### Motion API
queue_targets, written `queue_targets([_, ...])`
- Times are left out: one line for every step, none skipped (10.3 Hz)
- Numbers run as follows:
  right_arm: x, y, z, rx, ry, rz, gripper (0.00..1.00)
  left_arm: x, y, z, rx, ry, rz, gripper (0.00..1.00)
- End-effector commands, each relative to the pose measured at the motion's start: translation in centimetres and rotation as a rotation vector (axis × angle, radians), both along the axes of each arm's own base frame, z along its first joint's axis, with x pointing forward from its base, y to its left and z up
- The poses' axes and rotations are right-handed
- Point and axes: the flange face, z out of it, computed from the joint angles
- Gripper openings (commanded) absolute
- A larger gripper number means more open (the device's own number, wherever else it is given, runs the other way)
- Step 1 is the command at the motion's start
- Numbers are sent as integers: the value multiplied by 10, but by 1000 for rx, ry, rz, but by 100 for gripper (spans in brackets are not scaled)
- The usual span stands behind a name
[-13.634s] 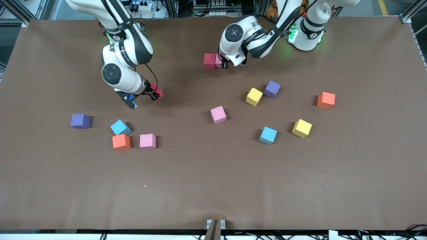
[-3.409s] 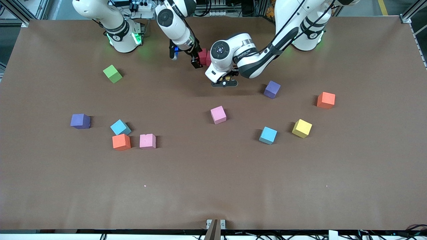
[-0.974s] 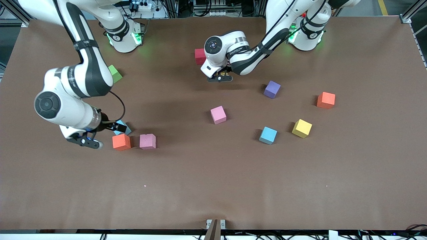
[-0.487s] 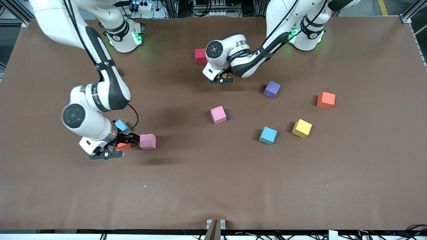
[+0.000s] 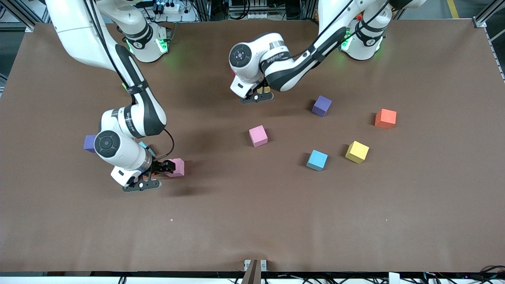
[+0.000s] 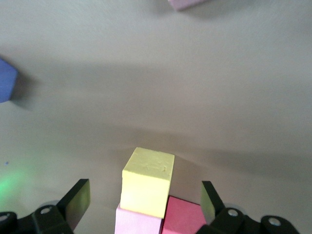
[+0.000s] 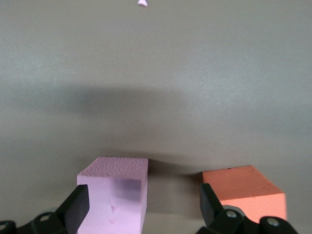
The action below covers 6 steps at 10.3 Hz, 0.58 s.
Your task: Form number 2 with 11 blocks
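Both pairs of jaws stand wide, holding nothing. At the right arm's end of the table [image 5: 252, 221], the right gripper [image 7: 144, 207] is low, with a pink block [image 7: 114, 195] at one finger and an orange block [image 7: 243, 192] at the other. Over the start of the figure 2, near the bases, the left gripper [image 6: 144, 202] hangs above a yellow block [image 6: 146, 181] touching a pink one [image 6: 137, 223] and a red one [image 6: 185, 217]; the arm hides them from the front camera. Counted on the open table: one pink [image 5: 258, 135], one light blue [image 5: 317, 159], one yellow [image 5: 357, 152], one orange [image 5: 385, 118], one purple [image 5: 322, 105]. A second purple block [image 5: 89, 142] and a second blue [image 5: 143, 145] peek from under the right arm.
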Motion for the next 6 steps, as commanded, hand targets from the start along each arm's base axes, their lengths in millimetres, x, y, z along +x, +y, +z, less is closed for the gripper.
queue_targets([-2, 18, -3, 36, 1, 7, 100, 17, 21, 43, 19, -37, 65, 100])
queue_targets([-3, 22, -8, 34, 4, 9, 100, 37, 37, 46, 23, -39, 99, 100])
queue_targets([-3, 23, -12, 33, 2, 9, 100, 54, 53, 53, 34, -44, 127, 100])
queue_targets([-3, 23, -19, 32, -3, 7, 100, 74, 75, 58, 52, -39, 148, 100])
queue_targets([-5, 31, -24, 31, -6, 18, 100, 91, 97, 59, 61, -22, 138, 100])
queue_targets([-6, 29, -28, 29, -2, 18, 100, 115, 125, 61, 58, -20, 158, 100])
